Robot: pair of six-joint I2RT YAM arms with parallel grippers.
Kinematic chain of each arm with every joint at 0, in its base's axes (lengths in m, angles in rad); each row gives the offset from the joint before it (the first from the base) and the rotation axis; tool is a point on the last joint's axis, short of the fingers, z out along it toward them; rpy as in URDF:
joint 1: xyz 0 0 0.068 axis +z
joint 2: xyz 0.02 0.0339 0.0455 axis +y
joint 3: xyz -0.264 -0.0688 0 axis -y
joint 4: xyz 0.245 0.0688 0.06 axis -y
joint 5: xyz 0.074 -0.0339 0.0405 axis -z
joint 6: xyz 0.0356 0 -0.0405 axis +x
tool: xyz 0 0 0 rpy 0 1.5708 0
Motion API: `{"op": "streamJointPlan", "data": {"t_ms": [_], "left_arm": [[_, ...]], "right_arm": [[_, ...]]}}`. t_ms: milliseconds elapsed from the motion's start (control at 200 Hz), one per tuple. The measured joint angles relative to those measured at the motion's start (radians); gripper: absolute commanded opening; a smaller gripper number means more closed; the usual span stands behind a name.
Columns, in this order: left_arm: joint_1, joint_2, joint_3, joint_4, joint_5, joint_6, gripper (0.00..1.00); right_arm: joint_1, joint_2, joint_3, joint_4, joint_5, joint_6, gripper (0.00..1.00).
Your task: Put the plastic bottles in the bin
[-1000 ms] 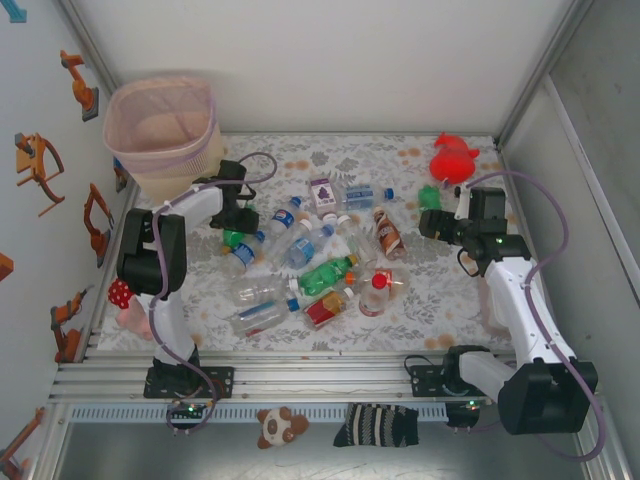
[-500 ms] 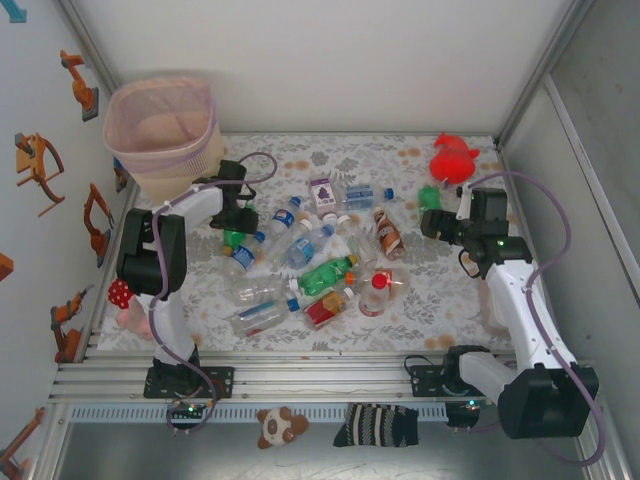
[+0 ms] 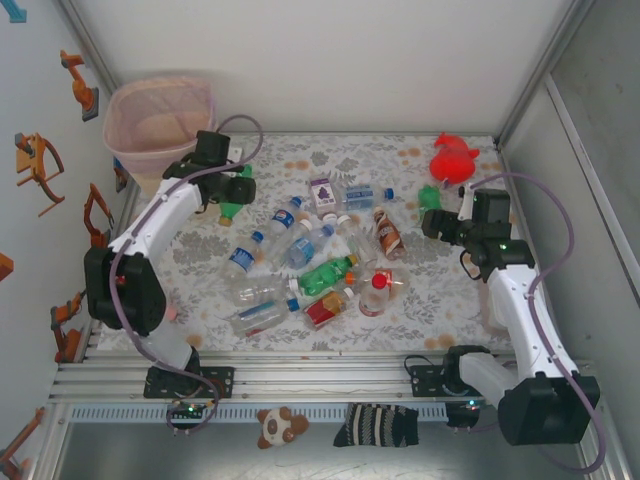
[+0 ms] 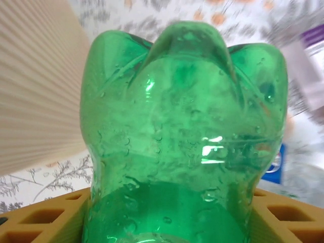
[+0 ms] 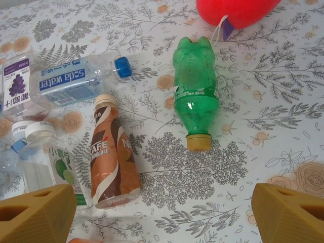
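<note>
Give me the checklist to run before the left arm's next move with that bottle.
1. Left gripper shut on the green bottle: ok.
2. Bottle above the mouth of the bin: not ok. It hangs beside the bin's wall.
3. Bin upright, with nothing across its mouth: ok.
4. Right gripper away from the left arm's path: ok. It is open over a second green bottle at the far side of the table.
5. Grip firm enough for the carry: cannot tell.
</note>
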Motion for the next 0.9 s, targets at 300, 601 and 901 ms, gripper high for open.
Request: {"op": "streamJointPlan", "data": {"t_ms": [300, 601, 901], "left_arm": [[0.0, -0.187, 0.053, 0.034, 0.139, -0.012, 0.65], [0.051, -0.22, 0.221, 0.065, 0.196, -0.018, 0.68], [0.183, -0.118, 0.474, 0.023, 0.186, -0.009, 0.68]], "right_arm": [[0.0, -0.016, 0.012, -0.022, 0.0, 0.0, 0.89], [0.0, -0.013, 0.043, -0.022, -0.001, 0.0, 0.89], [0.0, 0.007, 0.064, -0.022, -0.008, -0.004, 0.89]]}}
